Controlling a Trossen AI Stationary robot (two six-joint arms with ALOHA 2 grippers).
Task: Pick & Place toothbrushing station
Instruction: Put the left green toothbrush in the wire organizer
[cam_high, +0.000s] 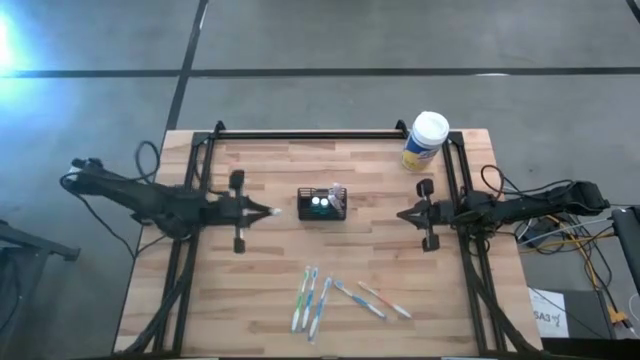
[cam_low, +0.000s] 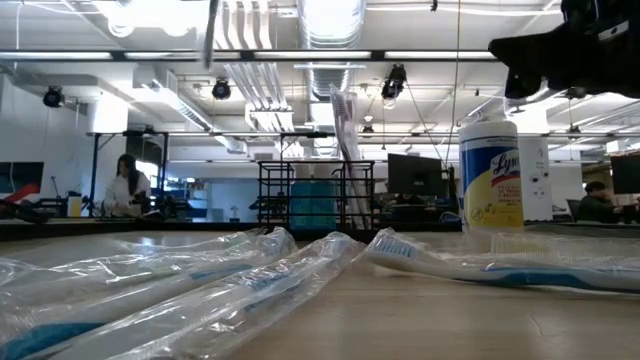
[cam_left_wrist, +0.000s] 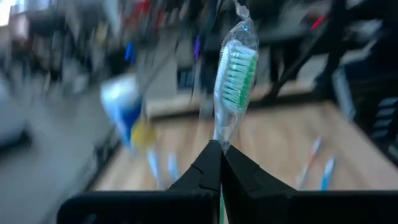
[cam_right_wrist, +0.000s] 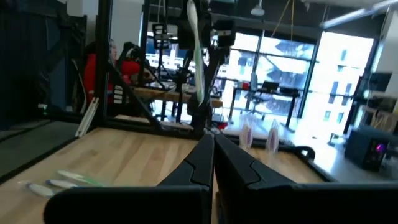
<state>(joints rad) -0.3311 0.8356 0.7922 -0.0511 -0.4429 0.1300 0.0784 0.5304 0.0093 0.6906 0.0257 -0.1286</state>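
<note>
The black wire-mesh caddy stands on its base at the table's middle; it also shows in the low view, with a wrapped toothbrush standing in it. My left gripper is left of the caddy, above the table, shut on a plastic-wrapped toothbrush with green bristles. My right gripper is right of the caddy, shut and empty; its closed fingers show in the right wrist view. Several wrapped toothbrushes lie flat on the table near its front edge. My left gripper pinches the wrapped toothbrush between its two fingers, on the handle just below the head. The bristled head sticks out past the fingertips. From the right wrist view the toothbrush stands roughly upright, head up, lifted clear of the table.
A yellow canister with a white lid stands at the table's far right. More wrapped toothbrushes lie at the front right. Black frame rails run along the far edge and both sides. People show in the room beyond.
</note>
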